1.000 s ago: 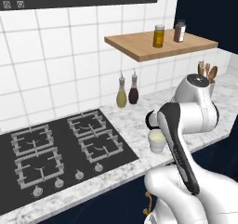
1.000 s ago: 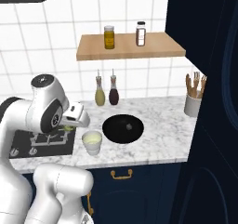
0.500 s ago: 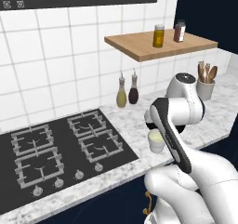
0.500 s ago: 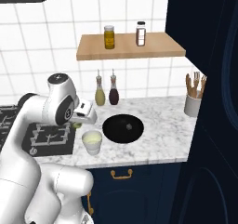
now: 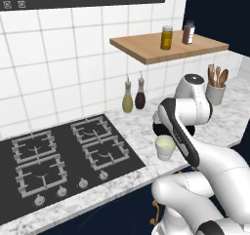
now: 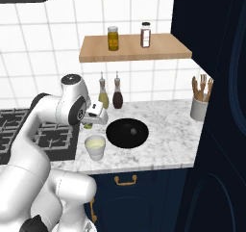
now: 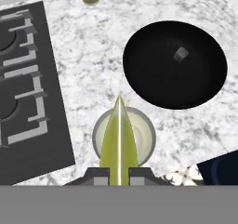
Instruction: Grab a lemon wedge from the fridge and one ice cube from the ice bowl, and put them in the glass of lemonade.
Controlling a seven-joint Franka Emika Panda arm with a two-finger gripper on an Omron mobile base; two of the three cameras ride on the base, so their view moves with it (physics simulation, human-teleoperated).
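Hovering with the gripper [image 7: 119, 171] pinched tight on the wedge [image 7: 119, 139], you've got the glass [image 7: 123, 135] sitting straight below it, wedge's long axis roughly level above the lemonade.

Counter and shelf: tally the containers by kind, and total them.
Jars on the shelf: 2
Bottles by the wall: 2
Glass of lemonade: 1
Black bowl: 1
Utensil pot: 1
Total: 7
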